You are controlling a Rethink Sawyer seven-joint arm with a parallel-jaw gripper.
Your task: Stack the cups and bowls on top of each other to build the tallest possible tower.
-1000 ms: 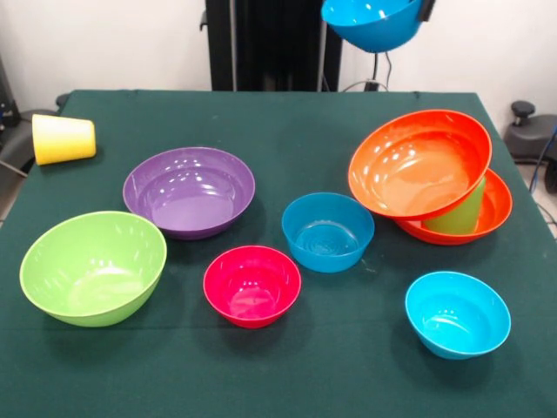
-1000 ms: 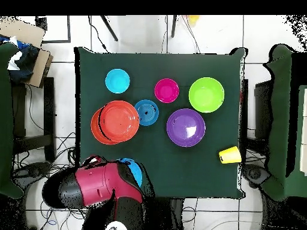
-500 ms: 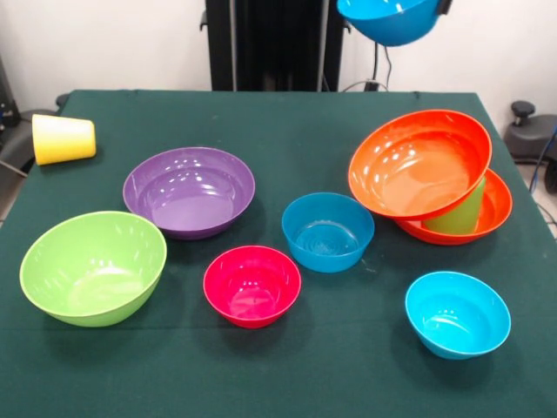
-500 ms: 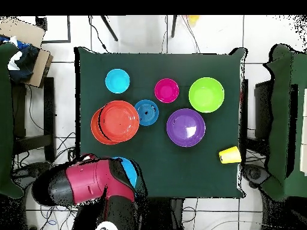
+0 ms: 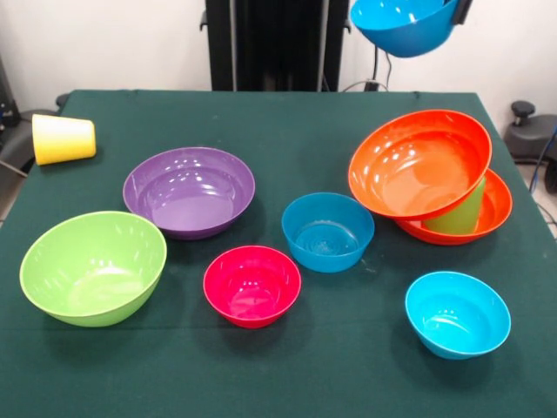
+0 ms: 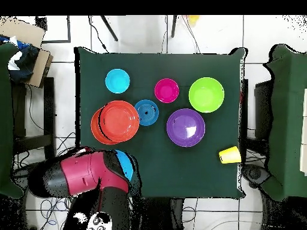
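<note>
Blue bowl (image 5: 406,24) hangs high in front view, pincer on its rim; overhead, the arm (image 6: 78,176) hides it.

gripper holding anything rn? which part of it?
A blue bowl hangs in the air at the top of the front view, above the table's far edge, so it is evidently carried. The grip point itself is on the rim, at the bowl's right side in the front view.

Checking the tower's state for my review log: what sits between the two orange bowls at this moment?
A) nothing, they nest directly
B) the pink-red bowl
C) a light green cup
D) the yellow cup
C: in the front view a light green cup stands in the lower orange bowl and props up the tilted upper orange bowl; the yellow cup lies far off by the table's edge.
</note>
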